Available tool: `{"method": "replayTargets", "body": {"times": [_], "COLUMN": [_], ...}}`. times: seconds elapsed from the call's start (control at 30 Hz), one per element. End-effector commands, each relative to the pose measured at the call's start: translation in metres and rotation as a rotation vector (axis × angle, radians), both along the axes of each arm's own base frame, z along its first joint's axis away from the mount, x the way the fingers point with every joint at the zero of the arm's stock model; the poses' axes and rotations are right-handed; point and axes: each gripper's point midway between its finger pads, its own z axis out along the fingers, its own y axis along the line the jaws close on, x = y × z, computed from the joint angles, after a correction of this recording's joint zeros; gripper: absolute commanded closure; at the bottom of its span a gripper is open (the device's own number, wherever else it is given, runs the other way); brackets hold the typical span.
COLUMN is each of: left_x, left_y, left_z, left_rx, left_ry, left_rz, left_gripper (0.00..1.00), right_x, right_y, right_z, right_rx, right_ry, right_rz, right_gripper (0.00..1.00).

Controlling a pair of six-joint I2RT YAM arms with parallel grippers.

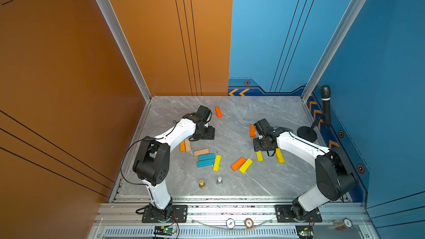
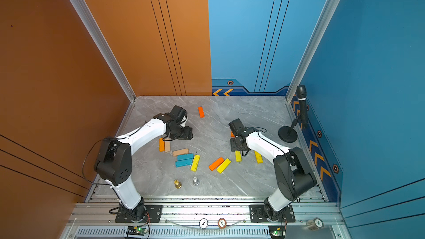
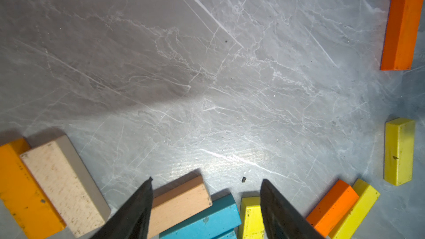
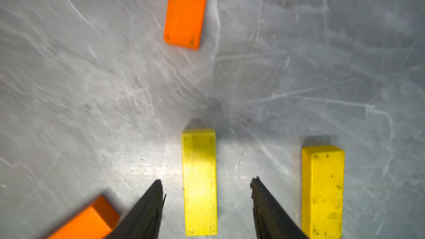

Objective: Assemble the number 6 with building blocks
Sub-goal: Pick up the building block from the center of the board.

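No 6 yet: flat coloured wooden planks (image 1: 206,157) lie scattered on the grey marble tabletop (image 1: 241,180). The right gripper (image 4: 208,180), empty, stands parted astride a yellow wooden plank (image 4: 199,155) toward four o'clock. The left gripper (image 3: 207,179) hangs parted, also empty. Next, likely: descend and pinch its width.

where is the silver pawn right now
In both top views the silver pawn stands near the table's front edge, just right of the gold pawn, with a yellow block just behind it.

Orange wall (image 1: 161,31) meets blue wall (image 1: 264,31) above marbled tabletop (image 1: 236,111).
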Motion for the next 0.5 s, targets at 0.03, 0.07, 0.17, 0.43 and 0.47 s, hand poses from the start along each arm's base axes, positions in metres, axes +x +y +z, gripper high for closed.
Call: {"method": "replayTargets", "body": {"times": [0.03, 0.07, 0.17, 0.43, 0.47], "left_x": [-0.005, -0.005, -0.006, -0.005, -0.005], "left_y": [-0.007, -0.007, -0.008, -0.005, -0.005], "left_z": [0.011, 0.011, 0.014, 0.019, 0.020], "left_rx": [-0.032, -0.032, -0.033, -0.022, -0.023], "left_ry": [-0.012, -0.015, -0.023, -0.047, -0.048], "left_rz": [-0.009, -0.010, -0.012, -0.008, -0.008], "left_gripper": [0.26, 0.26, 0.26, 0.26, 0.26], "right_x": [-0.024, -0.025, -0.028, -0.024, -0.024], "right_y": [0.002, 0.003, 0.005, 0.013, 0.014], "right_z": [-0.013, -0.015, -0.022, -0.037, -0.038], "right_rx": [0.025, 0.028, 0.020, -0.016, -0.023], "right_ry": [0.069, 0.076, 0.094, 0.121, 0.124], "right_rz": [0.006, 0.009, 0.024, 0.048, 0.050], "right_gripper": [0.40, 0.40, 0.41, 0.46, 0.47]}}
